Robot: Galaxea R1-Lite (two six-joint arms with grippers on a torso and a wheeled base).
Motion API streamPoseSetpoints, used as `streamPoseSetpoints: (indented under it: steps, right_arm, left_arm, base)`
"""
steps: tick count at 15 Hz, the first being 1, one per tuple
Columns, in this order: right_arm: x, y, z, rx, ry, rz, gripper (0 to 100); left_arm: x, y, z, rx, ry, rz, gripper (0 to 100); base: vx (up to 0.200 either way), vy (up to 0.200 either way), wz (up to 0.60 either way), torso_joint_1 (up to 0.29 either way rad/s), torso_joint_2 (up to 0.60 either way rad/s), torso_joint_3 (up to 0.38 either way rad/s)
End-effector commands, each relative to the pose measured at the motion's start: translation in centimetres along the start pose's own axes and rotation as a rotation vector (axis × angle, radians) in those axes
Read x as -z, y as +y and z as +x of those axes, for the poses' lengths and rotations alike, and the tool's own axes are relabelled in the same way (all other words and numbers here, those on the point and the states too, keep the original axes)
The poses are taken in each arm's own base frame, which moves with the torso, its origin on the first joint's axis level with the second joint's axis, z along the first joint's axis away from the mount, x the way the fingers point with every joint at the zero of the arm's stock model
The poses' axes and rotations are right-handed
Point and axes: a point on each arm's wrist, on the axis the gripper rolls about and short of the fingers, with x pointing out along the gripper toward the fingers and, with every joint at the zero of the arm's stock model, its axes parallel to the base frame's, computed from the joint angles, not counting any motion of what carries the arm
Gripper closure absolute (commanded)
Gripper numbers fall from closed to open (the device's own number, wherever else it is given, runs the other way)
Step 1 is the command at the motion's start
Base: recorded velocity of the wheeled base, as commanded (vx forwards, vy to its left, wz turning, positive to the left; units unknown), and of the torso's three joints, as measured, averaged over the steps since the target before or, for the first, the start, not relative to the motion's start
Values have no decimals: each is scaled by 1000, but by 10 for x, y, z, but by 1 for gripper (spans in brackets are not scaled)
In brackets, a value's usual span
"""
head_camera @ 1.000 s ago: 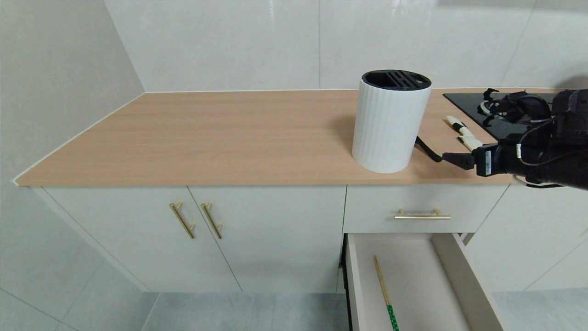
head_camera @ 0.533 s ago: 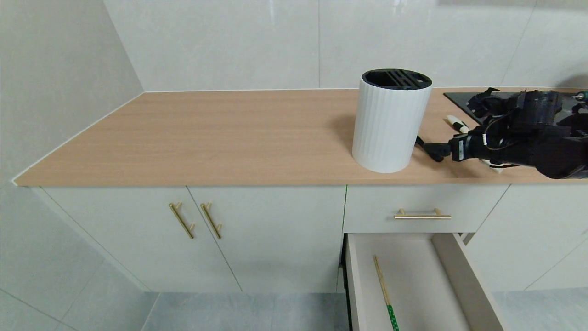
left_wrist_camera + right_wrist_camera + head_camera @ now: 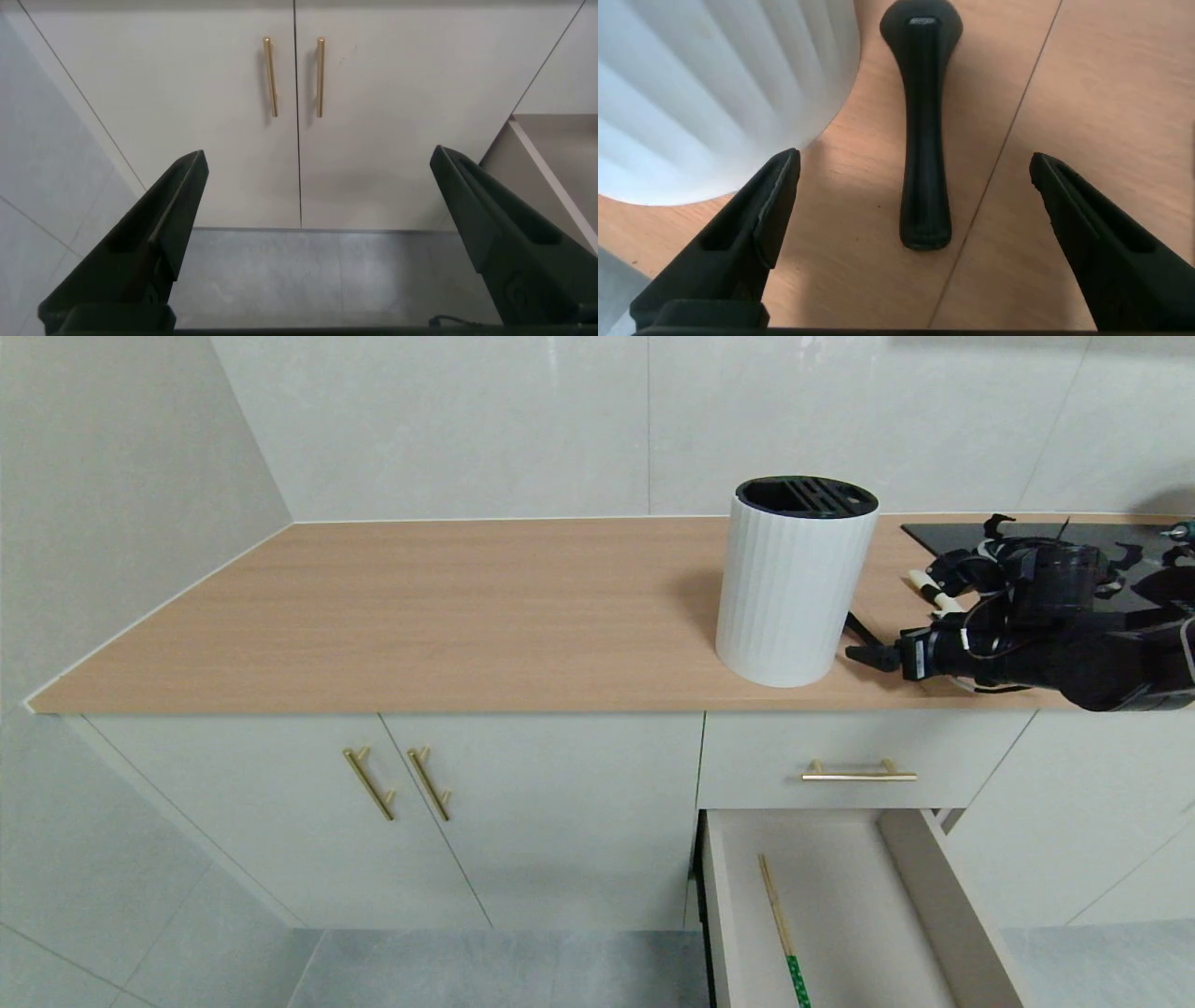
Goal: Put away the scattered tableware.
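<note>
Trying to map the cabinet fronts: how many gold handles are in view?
3. One door handle and a second door handle stand side by side on the cupboard doors; the drawer handle lies across the closed drawer. The open drawer may carry a hidden fourth.

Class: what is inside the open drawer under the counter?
A wooden chopstick with a green end lies on the floor of the drawer. The drawer's rear is hidden beneath the upper drawer front.

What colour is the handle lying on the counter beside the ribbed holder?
Black all over; the right wrist view shows the handle best.
</note>
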Motion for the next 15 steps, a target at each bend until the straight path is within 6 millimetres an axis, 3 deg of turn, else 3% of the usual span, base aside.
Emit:
streamPoseSetpoints:
  steps: [1,7,8,15]
  right_arm:
    - [4,1,4,-6,10,3,0]
    - [11,-1,15,-4,9,0,0]
    - [12,-1,16,-4,9,2,100]
    - [13,-2,16,-3,12,1,100]
  left_arm:
    - [0,0,0,-2,1,0,0]
    - [0,0,0,-1,1,0,0]
    - [0,0,0,-1,1,-1,0]
    - [0,0,0,-1,1,0,0]
  base:
    - [0,0,0,0,0,0]
    - [0,0,0,0,0,0]
    - [0,0,0,0,0,0]
    - [0,0,0,0,0,0]
